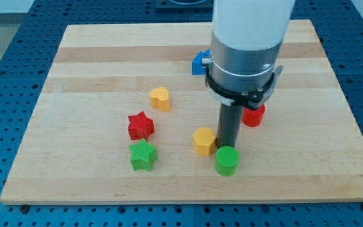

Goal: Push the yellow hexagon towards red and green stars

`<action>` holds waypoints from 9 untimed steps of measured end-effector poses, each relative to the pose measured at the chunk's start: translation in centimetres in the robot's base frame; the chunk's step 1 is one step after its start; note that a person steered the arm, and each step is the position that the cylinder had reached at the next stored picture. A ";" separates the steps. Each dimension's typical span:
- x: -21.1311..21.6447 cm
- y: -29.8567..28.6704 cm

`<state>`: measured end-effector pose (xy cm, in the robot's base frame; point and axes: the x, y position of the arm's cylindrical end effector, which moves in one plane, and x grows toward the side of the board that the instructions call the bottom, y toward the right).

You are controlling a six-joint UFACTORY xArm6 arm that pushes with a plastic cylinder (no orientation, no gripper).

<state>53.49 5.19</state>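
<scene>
Where my tip (227, 149) stands, yellow hexagon (204, 140) alongside

Blocks: yellow two (204, 140) (159, 98), red two (140, 125) (253, 116), green two (143, 155) (226, 161), blue two (200, 61).

On a pale wood board (74, 57) banded in lighter and darker strips sit a yellow hexagon (204, 140), yellow heart (159, 99), red star (140, 125), green star (143, 155), green cylinder (226, 161), red block (254, 116) and two blue blocks (200, 62).
</scene>
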 end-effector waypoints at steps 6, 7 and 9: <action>-8.6 0.8; -4.0 1.5; -2.6 -1.6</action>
